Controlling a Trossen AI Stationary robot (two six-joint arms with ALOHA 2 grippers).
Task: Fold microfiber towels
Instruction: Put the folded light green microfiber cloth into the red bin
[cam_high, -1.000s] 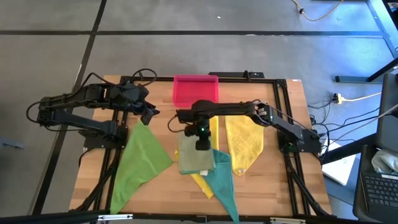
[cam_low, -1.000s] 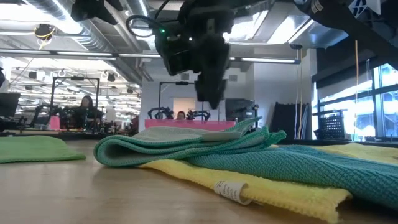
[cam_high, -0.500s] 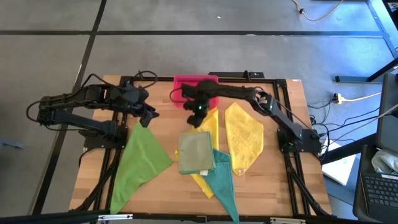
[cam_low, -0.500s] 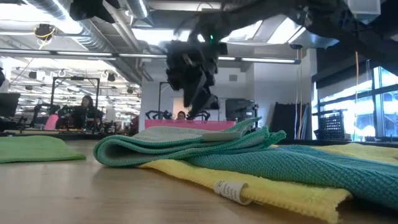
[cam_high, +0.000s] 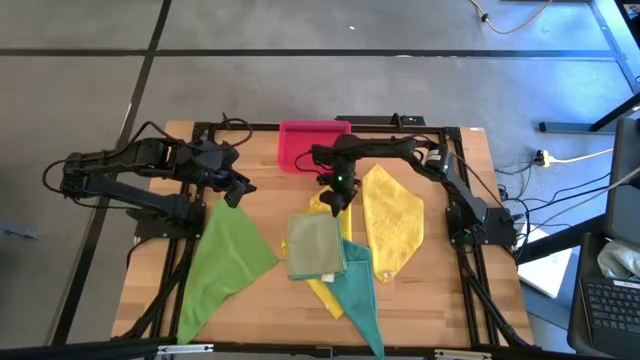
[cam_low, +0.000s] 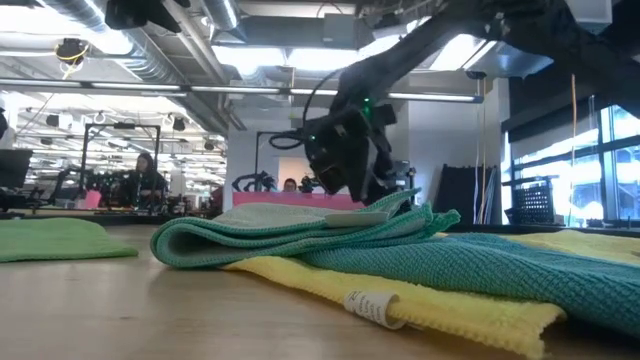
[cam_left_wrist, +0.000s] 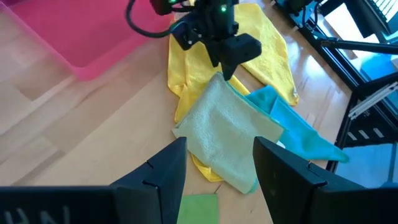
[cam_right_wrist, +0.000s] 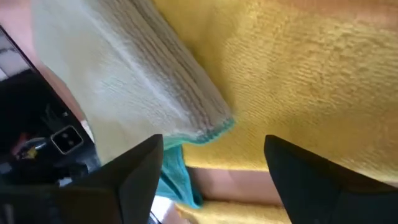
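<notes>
The fingers of the left gripper (cam_high: 238, 190) are apart and hold nothing, high above the top corner of the bright green towel (cam_high: 225, 260). The folded olive towel (cam_high: 313, 246) lies in the middle, on a yellow towel (cam_high: 330, 290) and the teal towel (cam_high: 358, 295). The right gripper (cam_high: 335, 197) has its fingers wide apart, empty, low over the yellow cloth beside the other yellow towel (cam_high: 392, 228).
</notes>
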